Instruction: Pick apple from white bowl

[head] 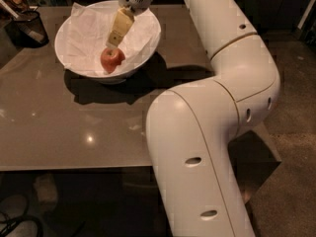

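Note:
The apple [112,59] is small, round and red-orange. It lies in the white bowl [146,44], on the crumpled white paper lining the near side. The bowl stands at the far left of the brown table [74,127]. My gripper [114,43] hangs from the white arm and reaches down into the bowl. Its pale yellow tip is just above the apple's top, at or very near touching it. The apple's far side is partly hidden behind the tip.
A small black mesh cup [28,27] with items in it stands at the table's far left corner, beside the bowl. My large white arm [212,132] covers the table's right side. Dark floor lies to the right.

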Controlling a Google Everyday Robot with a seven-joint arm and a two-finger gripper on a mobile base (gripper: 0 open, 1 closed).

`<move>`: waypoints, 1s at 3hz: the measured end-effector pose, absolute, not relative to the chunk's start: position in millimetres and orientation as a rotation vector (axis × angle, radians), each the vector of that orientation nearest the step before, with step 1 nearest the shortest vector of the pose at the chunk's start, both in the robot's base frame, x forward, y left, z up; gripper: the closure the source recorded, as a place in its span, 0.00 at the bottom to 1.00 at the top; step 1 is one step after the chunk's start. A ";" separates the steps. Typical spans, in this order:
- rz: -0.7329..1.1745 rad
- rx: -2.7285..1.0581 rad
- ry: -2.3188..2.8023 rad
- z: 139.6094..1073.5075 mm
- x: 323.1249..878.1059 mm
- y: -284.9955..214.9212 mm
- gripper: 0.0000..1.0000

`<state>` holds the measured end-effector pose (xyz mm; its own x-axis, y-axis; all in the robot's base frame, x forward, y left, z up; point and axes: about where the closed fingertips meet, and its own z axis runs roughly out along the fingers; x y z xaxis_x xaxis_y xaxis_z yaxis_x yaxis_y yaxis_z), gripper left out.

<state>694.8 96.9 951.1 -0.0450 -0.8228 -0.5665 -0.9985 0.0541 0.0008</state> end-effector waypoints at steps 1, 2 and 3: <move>0.572 -1.824 1.940 940.4 699.3 99.0 0.26; 0.578 -1.829 1.959 930.1 702.6 99.5 0.26; 0.591 -1.829 1.978 921.5 704.0 98.1 0.26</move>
